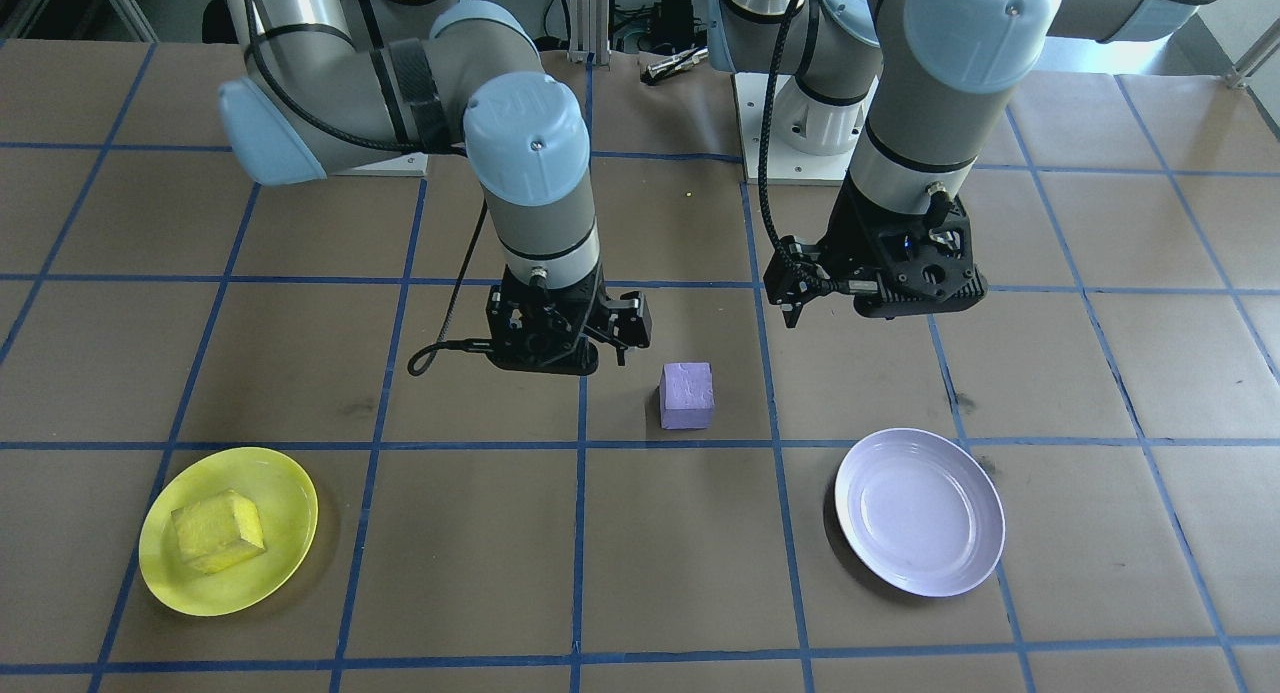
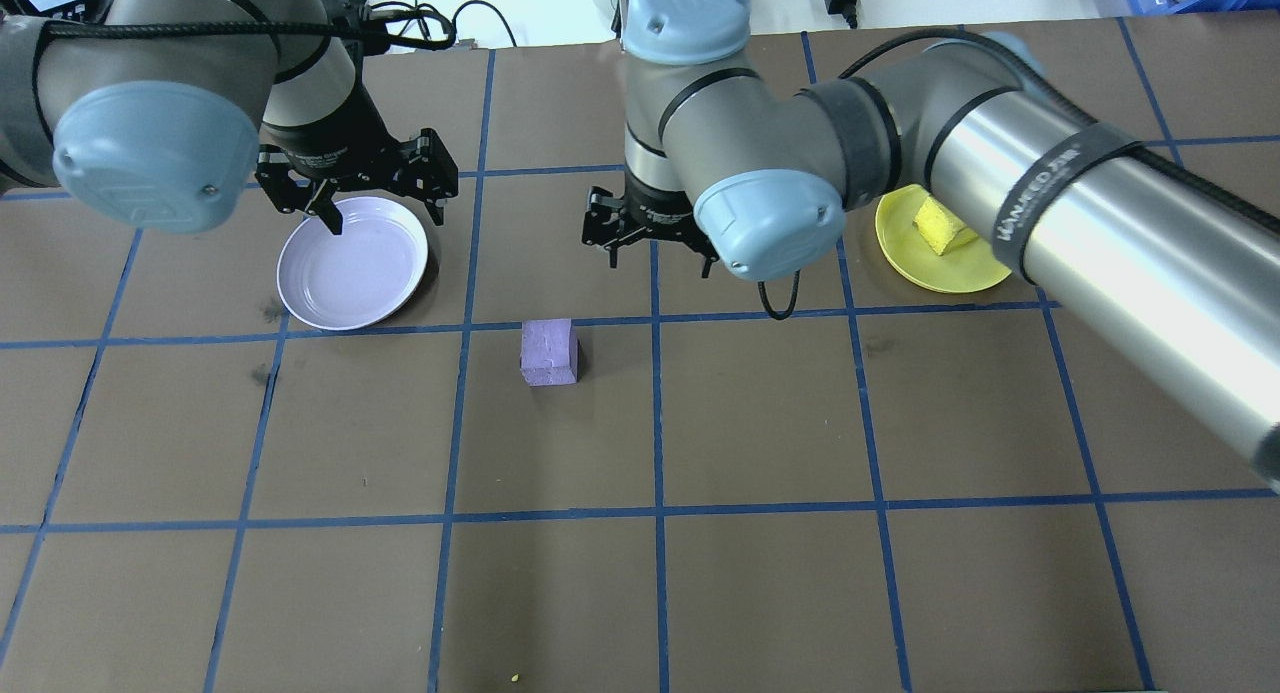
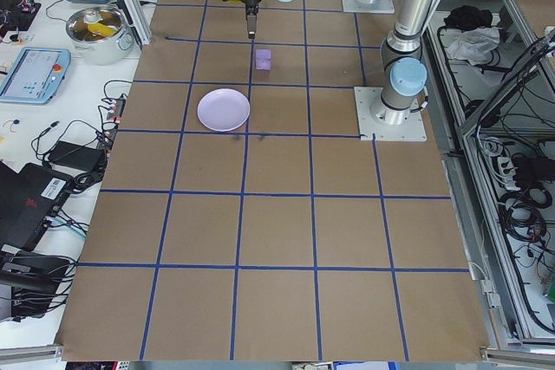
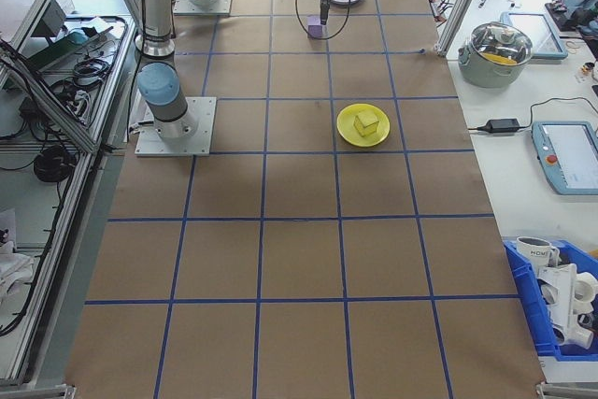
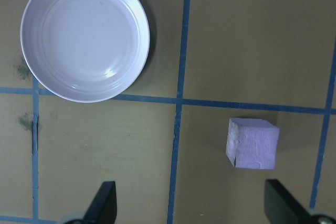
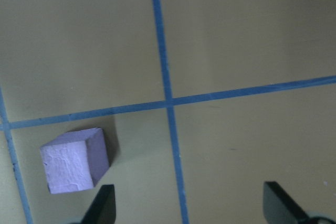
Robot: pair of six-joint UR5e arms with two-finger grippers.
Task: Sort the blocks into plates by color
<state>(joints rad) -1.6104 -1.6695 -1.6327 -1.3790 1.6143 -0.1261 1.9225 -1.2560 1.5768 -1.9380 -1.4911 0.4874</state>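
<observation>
Brown blue-gridded table (image 2: 760,593), perhaps paper-covered

Arm tubes: you see brushed silver-grey cylinders.
Joint caps: pale blue, round, each with a small screw.
Straps: black bands wrap the forearms.
Cables: black, looping to each wrist.
Left hand (image 1: 800,298): black, two thin fingers.
Right hand (image 1: 615,338): black, same build.

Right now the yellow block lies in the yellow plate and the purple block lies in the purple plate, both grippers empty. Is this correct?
Not quite. The purple block sits on the bare table, apart from the purple plate, which is empty, as the front-facing view shows. The yellow block is in the yellow plate, and both grippers hold nothing.
</observation>
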